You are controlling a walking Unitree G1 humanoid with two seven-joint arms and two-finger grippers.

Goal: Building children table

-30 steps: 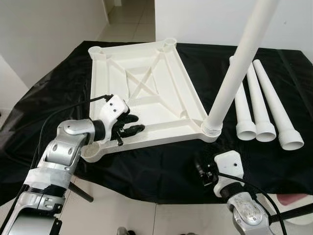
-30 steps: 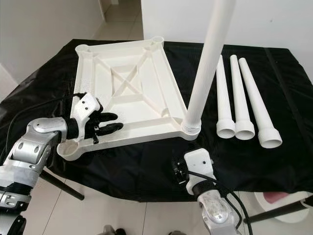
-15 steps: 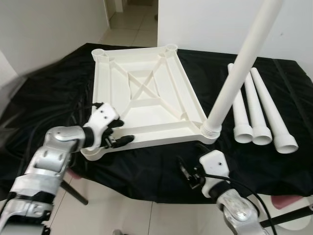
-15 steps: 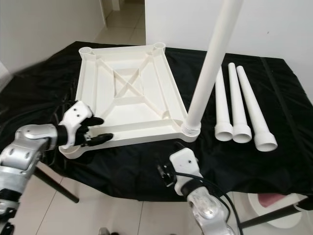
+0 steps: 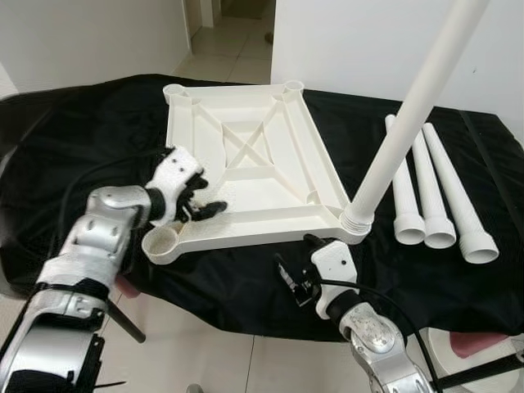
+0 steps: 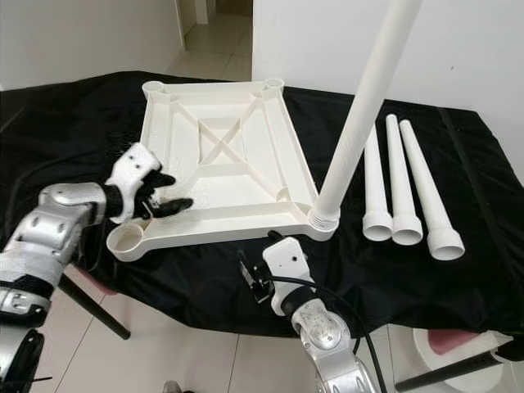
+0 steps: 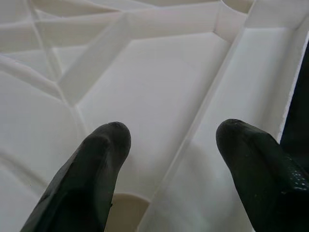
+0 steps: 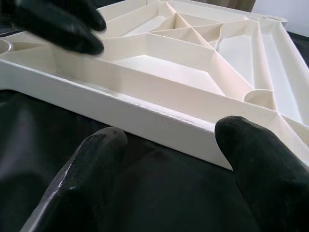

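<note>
The white tabletop (image 5: 246, 176) lies upside down on a black cloth (image 5: 98, 139), one leg (image 5: 413, 115) standing in its near right corner socket. The left gripper (image 5: 201, 201) hovers over the near left part, fingers (image 7: 101, 159) spread above the ribbed underside. The right gripper (image 5: 291, 274), jaws spread, sits just near of the tabletop's near edge. Three loose legs (image 5: 434, 188) lie at the right

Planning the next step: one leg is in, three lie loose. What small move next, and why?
Probably set the open left gripper on the near rim of the upturned white plastic tabletop to steady it. Its fingers are just inside that rim by the empty corner socket, and the open right gripper is free to fetch a leg.
</note>
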